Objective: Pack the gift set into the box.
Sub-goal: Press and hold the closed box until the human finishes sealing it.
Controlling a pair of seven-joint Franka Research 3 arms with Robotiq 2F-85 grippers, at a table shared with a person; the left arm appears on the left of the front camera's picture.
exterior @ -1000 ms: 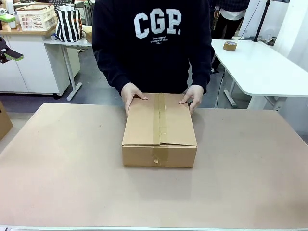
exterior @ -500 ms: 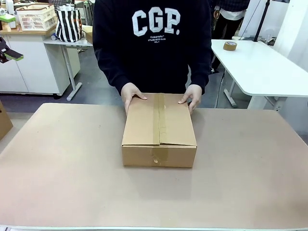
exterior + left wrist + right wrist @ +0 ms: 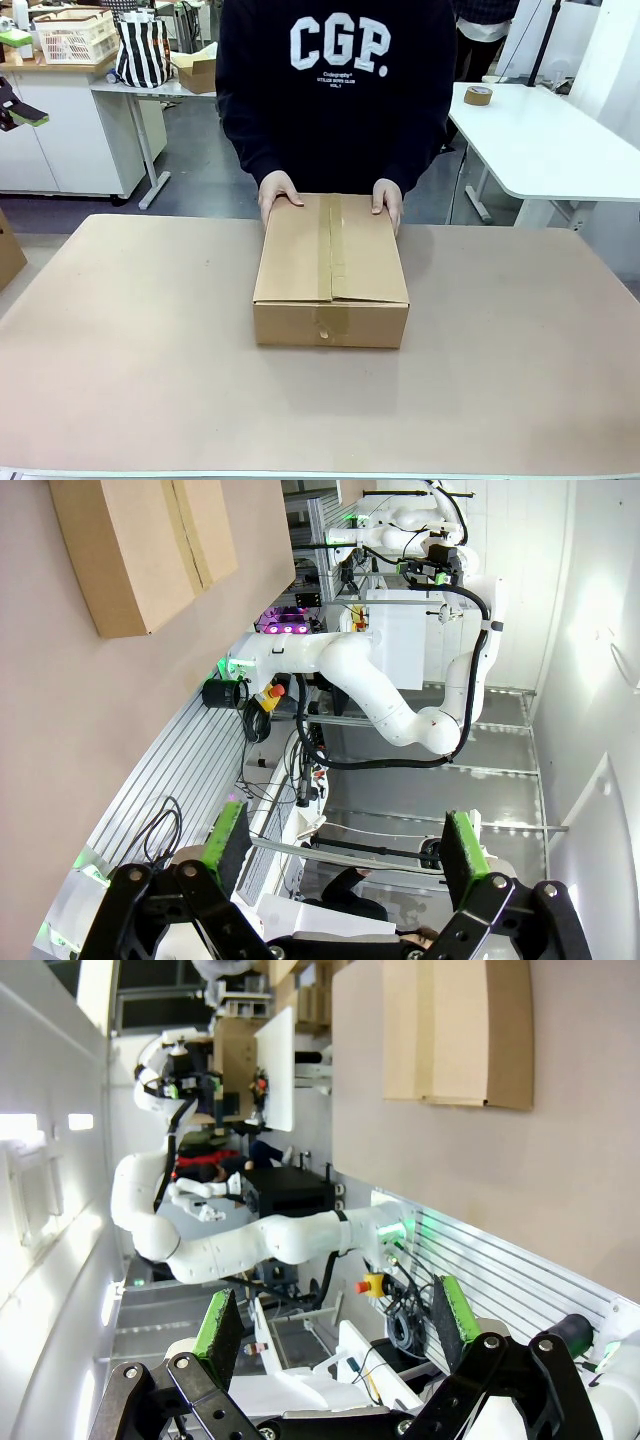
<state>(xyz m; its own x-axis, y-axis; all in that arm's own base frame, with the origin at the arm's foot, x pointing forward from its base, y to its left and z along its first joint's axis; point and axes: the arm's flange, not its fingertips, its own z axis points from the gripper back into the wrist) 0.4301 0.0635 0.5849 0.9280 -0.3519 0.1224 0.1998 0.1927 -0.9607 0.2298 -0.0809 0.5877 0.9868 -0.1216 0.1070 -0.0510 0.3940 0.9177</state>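
Observation:
The box, a plain brown carton with its top flaps closed and taped along the seam, sits in the middle of the table. A person in a dark sweatshirt stands at the far side with both hands resting on the box's far edge. The box lies at the top left of the left wrist view, and the box lies at the top of the right wrist view. My left gripper is open and holds nothing. My right gripper is open too, well away from the box. The gift set is hidden.
The corner of another brown carton pokes in at the table's left edge. A white table with a roll of tape stands behind on the right. My other arm shows in each wrist view.
The person has shifted a little to the right, both hands still on the box's far edge. The box and both arms have not moved.

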